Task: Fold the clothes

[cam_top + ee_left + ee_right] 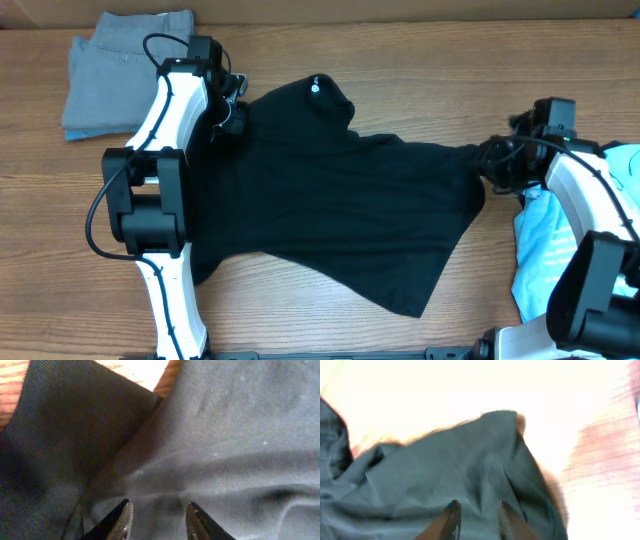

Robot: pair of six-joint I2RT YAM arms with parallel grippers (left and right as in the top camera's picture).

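The black shirt (330,200) is matt, finely woven cloth; the table (400,50) is smooth, grained wood; the left arm's white shell (172,105) looks like glossy plastic.

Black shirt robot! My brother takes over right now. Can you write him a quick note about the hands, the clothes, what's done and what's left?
Left gripper: fingers apart over the black shirt, at its far left corner; it does not look clamped.
Right gripper: fingers a little apart at the shirt's right end; whether it grips is unclear.
Black shirt: lying unfolded mid-table, drawn to a point toward the right gripper.
Blue tee: crumpled at the right edge, partly under the right arm.
Grey pile: folded, far left corner.
Done: the grey pile, it seems.
Left: fold the shirt, then the tee.
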